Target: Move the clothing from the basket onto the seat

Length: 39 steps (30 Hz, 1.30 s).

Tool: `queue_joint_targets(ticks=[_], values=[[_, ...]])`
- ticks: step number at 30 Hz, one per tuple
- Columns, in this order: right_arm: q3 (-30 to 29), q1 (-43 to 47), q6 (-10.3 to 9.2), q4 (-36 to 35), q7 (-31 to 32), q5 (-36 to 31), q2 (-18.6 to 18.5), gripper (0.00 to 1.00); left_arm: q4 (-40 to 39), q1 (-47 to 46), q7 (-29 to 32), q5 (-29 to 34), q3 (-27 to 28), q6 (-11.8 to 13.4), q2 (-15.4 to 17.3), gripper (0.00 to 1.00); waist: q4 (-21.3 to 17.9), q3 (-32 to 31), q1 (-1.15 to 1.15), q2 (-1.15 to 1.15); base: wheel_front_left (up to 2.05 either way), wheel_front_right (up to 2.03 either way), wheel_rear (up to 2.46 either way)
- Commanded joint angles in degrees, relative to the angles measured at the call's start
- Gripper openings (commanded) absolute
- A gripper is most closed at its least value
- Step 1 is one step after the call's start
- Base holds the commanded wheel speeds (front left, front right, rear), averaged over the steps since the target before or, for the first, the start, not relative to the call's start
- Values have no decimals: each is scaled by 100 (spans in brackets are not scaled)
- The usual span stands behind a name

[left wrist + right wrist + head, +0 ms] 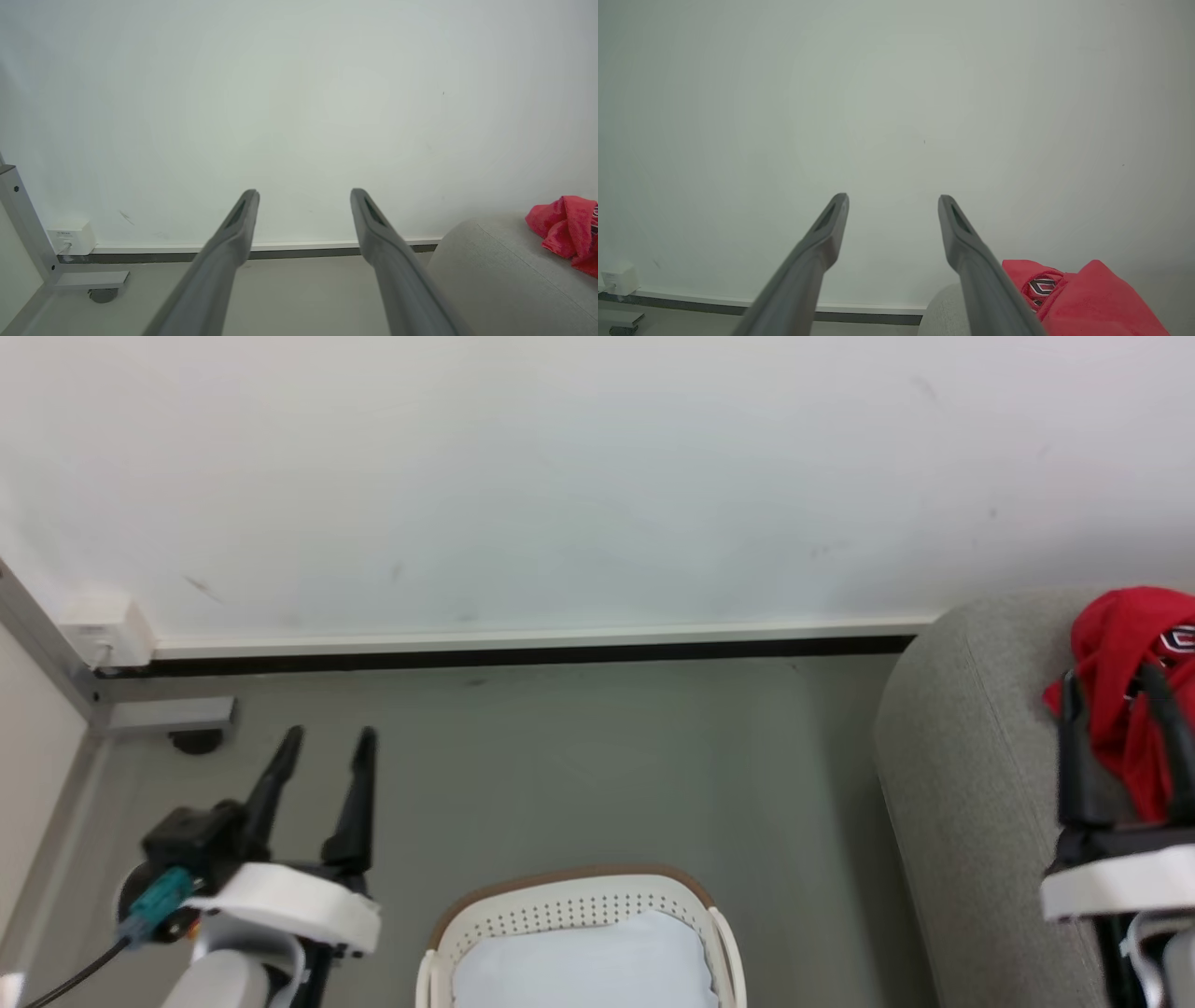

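Seemingly the job is close to finished, or finished outright. The clothing [1130, 681] lies as a crumpled red heap with a dark-and-white emblem on the seat [962, 775], up on the grey cushion at the right edge of the head view. The basket [579, 896] stands on the floor [653, 756] well apart from it. What shows of the basket's inside is bare pale bluish-white bottom with no red in it. Its near part is cut off by the bottom edge of that view, so I cannot tell whether anything lies there, and a look down into it would settle whether 1 more trip is needed. The heap reads as 1 bundle, and I cannot tell how many garments are in it. The right gripper [1108, 677] hangs over the seat with its 2 fingers spread. In the right wrist view the right gripper [893, 198] has nothing but the pale wall [896, 93] between its tips. The clothing [1092, 294] sits just beside the right-hand finger in that view, on the seat [943, 308], not pinched. The left gripper [330, 735] hovers above the floor to the left of the basket, also spread and holding nothing. In its own wrist view the left gripper [304, 192] points at the wall and skirting, with the seat [490, 275] and the clothing [563, 228] off to the right. If the hidden part of the basket is bare, my judgement is that nothing is left but to draw the arms back.
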Motion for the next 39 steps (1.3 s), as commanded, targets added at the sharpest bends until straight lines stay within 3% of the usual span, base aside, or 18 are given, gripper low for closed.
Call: queue_joint_targets(ticks=[1, 3, 12, 23, 39], values=[[-34, 379, -13, -207, -85, -118, 218, 100, -82, 246, -1, 92, 279, 43, -31, 100, 143, -166, 1, 0, 0, 0, 0], [-34, 646, -13, -361, -107, -199, 384, 100, -146, 456, -1, 88, 473, -101, -89, 100, 167, -205, 1, 0, 0, 0, 0], [45, 1342, -13, -664, -137, -292, 754, 100, -209, 1130, -1, 441, 1139, -306, -487, 100, 186, -260, 1, 0, 0, 0, 0], [374, 1488, -13, -473, -139, -287, 846, 100, 44, 1304, -1, 1021, 1683, -628, -934, 100, 156, -212, 1, 0, 0, 0, 0], [407, 1402, -12, -327, -140, -141, 852, 100, 67, 1195, -1, 1345, 2016, -833, -1120, 100, 148, -202, 1, 0, 0, 0, 0]])
